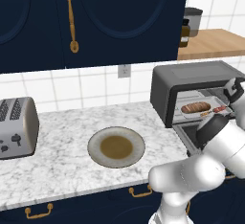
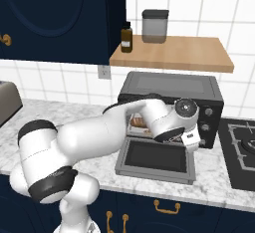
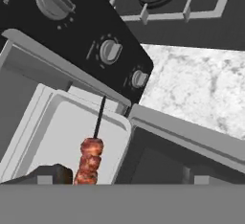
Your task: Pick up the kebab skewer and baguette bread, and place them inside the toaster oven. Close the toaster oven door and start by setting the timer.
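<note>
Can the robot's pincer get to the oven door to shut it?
Probably yes. The toaster oven door lies folded down and bare, the open pincer hangs just above it, and the kebab skewer lies inside on the tray.

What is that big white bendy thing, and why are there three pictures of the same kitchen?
It is a robot arm. Two cameras ride behind it, one on each side, and a third sits on its hand, looking along the gripper. On the marble counter stand a silver toaster, an empty plate and a dark toaster oven with its door folded down. Inside, on a pale tray, lie the baguette bread and the kebab skewer. The hand is at the oven's mouth with its jaws open, holding nothing.
</note>
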